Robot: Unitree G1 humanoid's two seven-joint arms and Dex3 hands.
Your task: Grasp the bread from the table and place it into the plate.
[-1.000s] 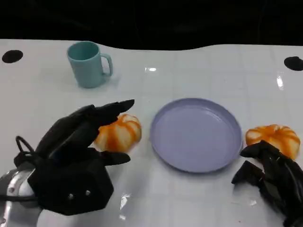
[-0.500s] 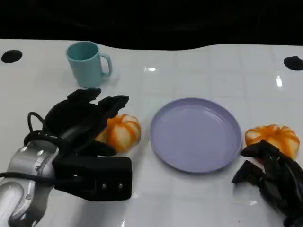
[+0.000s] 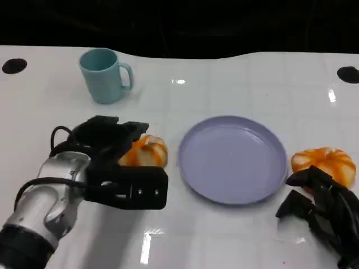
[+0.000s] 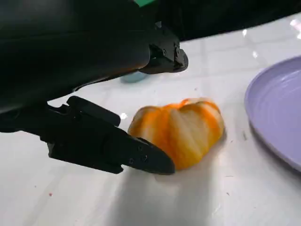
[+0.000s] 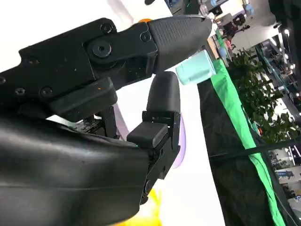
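At centre left of the head view, the left hand (image 3: pixel 106 147) cupped spread fingers around the bread (image 3: pixel 145 152), not yet gripping, beside the lavender plate (image 3: pixel 233 159). Next: close, lift, carry right.

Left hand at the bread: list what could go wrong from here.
1. The left hand straddles the bread with its fingers apart, and no firm grip shows yet; closing now might nudge the roll across the glossy table rather than catch it.
2. The purple plate lies right beside the bread, so a low carry may clip its raised rim.
3. A second bread roll sits by the right hand, which could bump it.
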